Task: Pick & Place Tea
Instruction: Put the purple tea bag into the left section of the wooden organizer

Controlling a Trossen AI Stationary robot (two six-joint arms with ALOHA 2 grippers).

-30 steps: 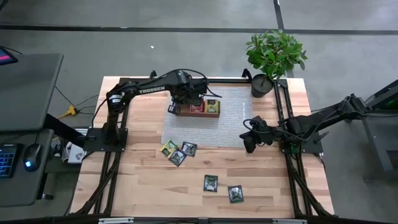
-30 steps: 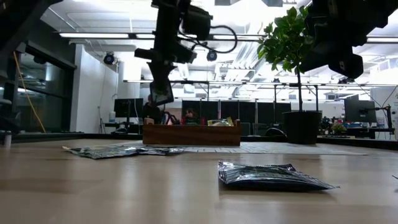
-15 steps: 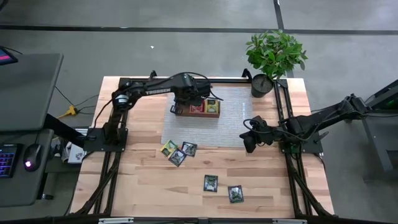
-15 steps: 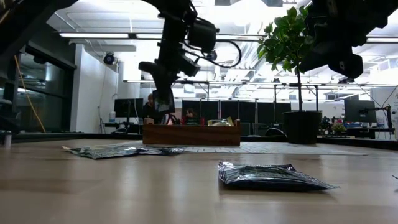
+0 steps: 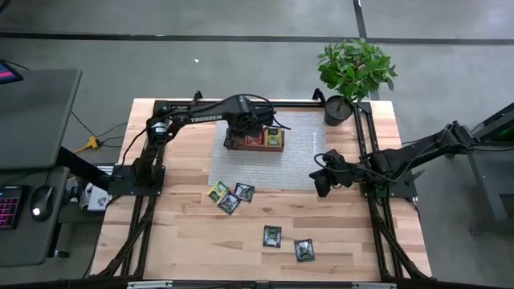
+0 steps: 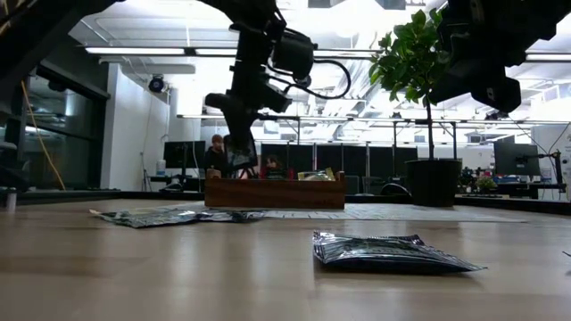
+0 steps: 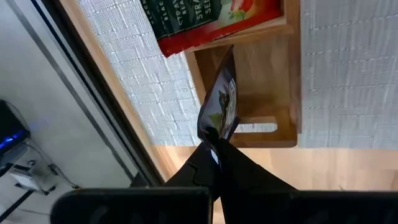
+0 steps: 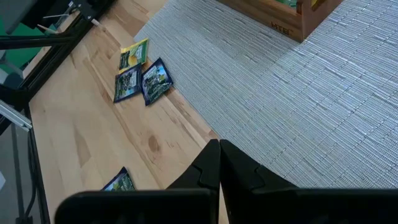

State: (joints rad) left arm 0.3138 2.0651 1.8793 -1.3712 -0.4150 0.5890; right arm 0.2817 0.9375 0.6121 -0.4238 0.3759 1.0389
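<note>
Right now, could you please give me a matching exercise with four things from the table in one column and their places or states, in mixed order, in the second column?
Things:
1. left pincer
2. right pincer
3. wooden tray
4. potted plant

Places or states:
A. far right corner of the table
B. shut on a dark tea packet above the tray's empty compartment
C. on the woven mat
D. shut and empty, above the mat's edge

Pairs: 1-B, 2-D, 3-C, 4-A

The left end effector pinches a dark tea packet above the wooden tray's empty end compartment.
</note>
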